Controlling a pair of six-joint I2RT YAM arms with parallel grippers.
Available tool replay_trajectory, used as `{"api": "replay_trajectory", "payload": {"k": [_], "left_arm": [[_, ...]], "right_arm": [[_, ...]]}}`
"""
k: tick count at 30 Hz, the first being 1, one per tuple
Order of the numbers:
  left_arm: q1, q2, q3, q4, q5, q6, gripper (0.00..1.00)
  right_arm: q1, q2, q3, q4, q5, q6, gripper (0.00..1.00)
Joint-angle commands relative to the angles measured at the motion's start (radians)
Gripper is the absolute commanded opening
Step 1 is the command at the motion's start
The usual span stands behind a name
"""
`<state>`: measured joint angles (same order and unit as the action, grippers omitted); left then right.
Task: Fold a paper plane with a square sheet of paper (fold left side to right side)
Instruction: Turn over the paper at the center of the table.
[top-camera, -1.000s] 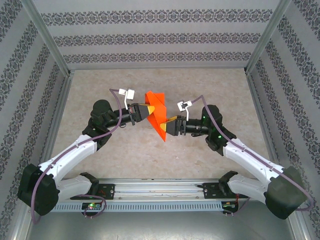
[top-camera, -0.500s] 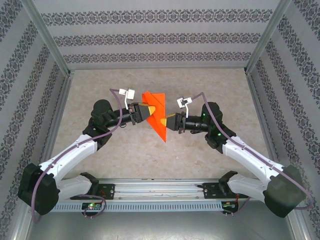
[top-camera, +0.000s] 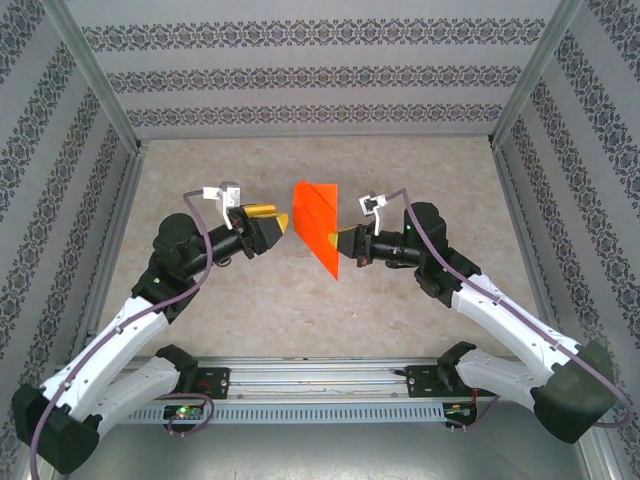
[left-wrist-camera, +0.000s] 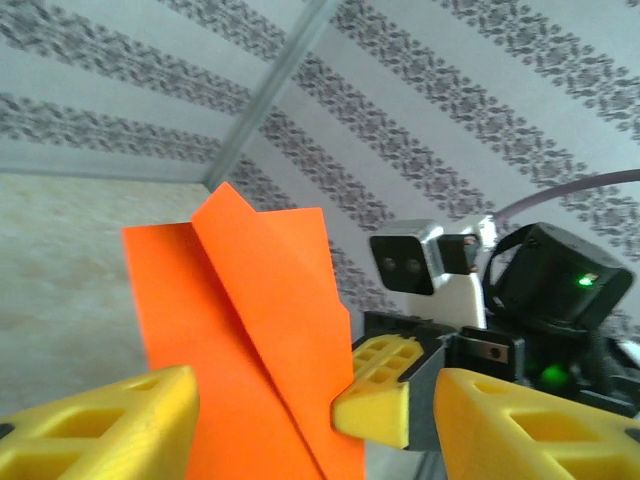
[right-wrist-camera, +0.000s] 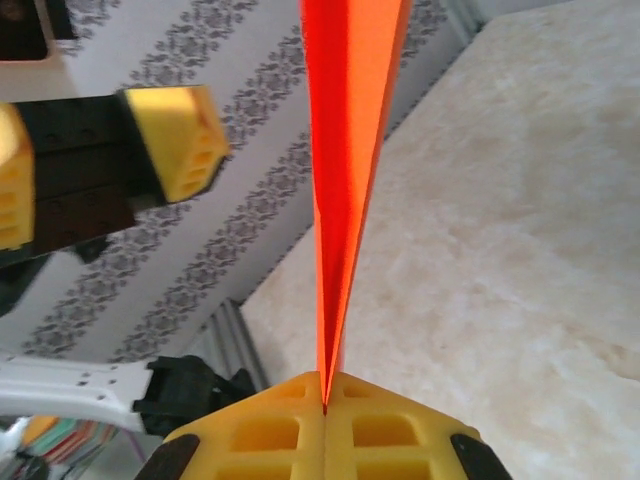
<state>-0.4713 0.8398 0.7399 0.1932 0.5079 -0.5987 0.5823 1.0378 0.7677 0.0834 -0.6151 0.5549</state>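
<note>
The folded orange-red paper (top-camera: 318, 222) hangs upright above the table, a pointed creased shape. My right gripper (top-camera: 346, 243) is shut on its right edge; in the right wrist view the paper (right-wrist-camera: 345, 170) rises edge-on from the closed yellow pads (right-wrist-camera: 325, 405). My left gripper (top-camera: 280, 222) stands open to the left of the paper, apart from it. In the left wrist view the paper (left-wrist-camera: 255, 340) fills the gap ahead of my spread yellow fingers (left-wrist-camera: 100, 430), and the right gripper's finger (left-wrist-camera: 378, 390) presses its edge.
The beige table (top-camera: 250, 300) is ringed by patterned walls (top-camera: 320, 75) and metal frame posts (top-camera: 100, 80). The arm bases and a rail (top-camera: 320, 385) lie along the near edge. The right arm's wrist camera (left-wrist-camera: 420, 265) faces my left gripper.
My left gripper let go of the paper, opened and drew back to the left. The paper now hangs straighter, held by the right gripper alone.
</note>
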Motion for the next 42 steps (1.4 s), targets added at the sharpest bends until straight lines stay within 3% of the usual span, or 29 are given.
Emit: {"api": "replay_trajectory", "payload": {"k": [1,9,19,27,34,42], "left_arm": [[0.000,-0.060,-0.016,-0.152,-0.131,0.103,0.65],[0.005,-0.141,-0.004,-0.269,-0.280,0.115,0.67],[0.006,-0.232,0.007,-0.412,-0.480,0.103,0.67],[0.006,-0.272,0.010,-0.474,-0.541,0.124,0.67],[0.006,-0.272,0.018,-0.486,-0.551,0.134,0.68],[0.006,-0.265,0.017,-0.483,-0.551,0.140,0.68]], "right_arm": [[0.059,-0.004,0.085,-0.234,0.229,-0.159,0.00],[0.224,0.173,0.350,-0.661,0.868,-0.218,0.00],[0.348,0.485,0.568,-0.995,1.302,-0.181,0.00],[0.391,0.769,0.684,-1.165,1.427,-0.121,0.00],[0.392,0.990,0.727,-1.199,1.420,-0.072,0.00],[0.392,1.131,0.752,-1.183,1.364,-0.051,0.00]]}}
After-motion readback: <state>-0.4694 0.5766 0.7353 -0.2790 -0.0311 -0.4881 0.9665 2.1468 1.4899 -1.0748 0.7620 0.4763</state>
